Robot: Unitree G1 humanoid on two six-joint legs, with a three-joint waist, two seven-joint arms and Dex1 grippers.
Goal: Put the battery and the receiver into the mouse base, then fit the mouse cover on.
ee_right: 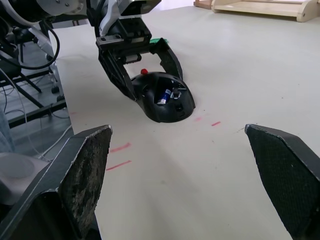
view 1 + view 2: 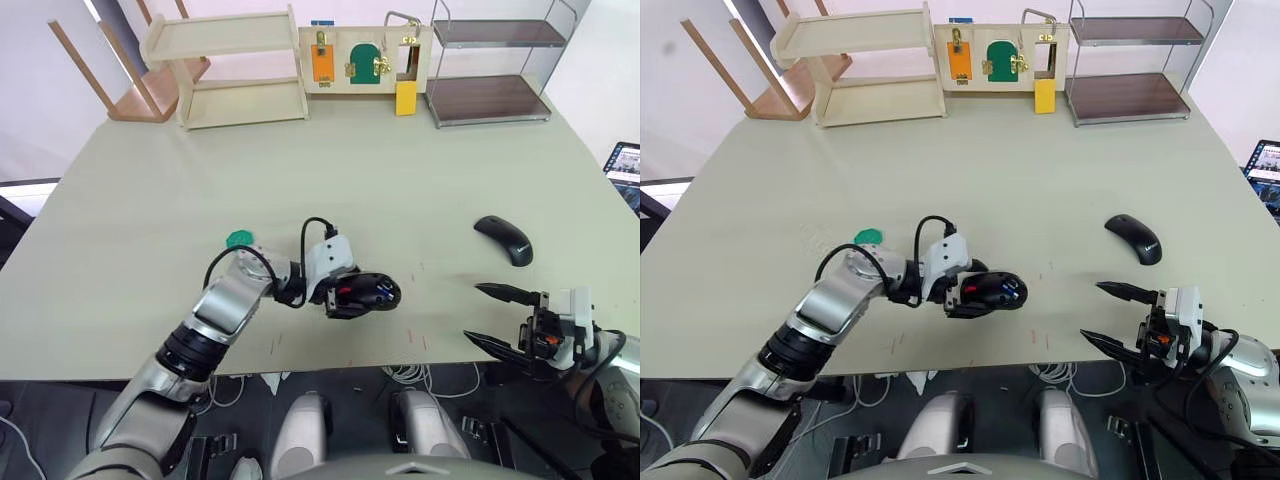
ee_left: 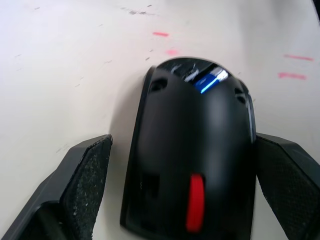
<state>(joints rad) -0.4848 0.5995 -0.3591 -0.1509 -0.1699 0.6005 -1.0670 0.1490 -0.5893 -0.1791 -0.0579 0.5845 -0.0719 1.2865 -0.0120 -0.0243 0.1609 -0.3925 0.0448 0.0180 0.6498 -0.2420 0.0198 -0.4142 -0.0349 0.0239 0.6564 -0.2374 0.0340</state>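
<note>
- Mouse base (image 2: 365, 293), frame centre: battery (image 1: 163, 96) seated, left end effector (image 3: 185, 165) bracketing it, one pad off.
- Right end effector (image 2: 492, 315) wide, empty.
- Next, likely: fetch mouse cover (image 2: 504, 239), right of centre.

The mouse base (image 2: 362, 293) lay on the desk (image 2: 400, 190) near the middle of its front edge, with the battery (image 1: 164, 96) in its compartment and the left end effector (image 2: 345, 296) set around its left end, one finger on either side. The mouse cover (image 2: 504, 240) lay well apart to its right and a little further back, toward the desk's right edge, while the right end effector (image 2: 492, 316) hung at the front right corner, in front of the cover. A flat disc (image 2: 239, 239) lay left of the base, and along the back edge stood a shelf unit (image 2: 225, 70) at the left, a latch board (image 2: 365, 58) in the middle and a rack (image 2: 493, 62) at the right.
</note>
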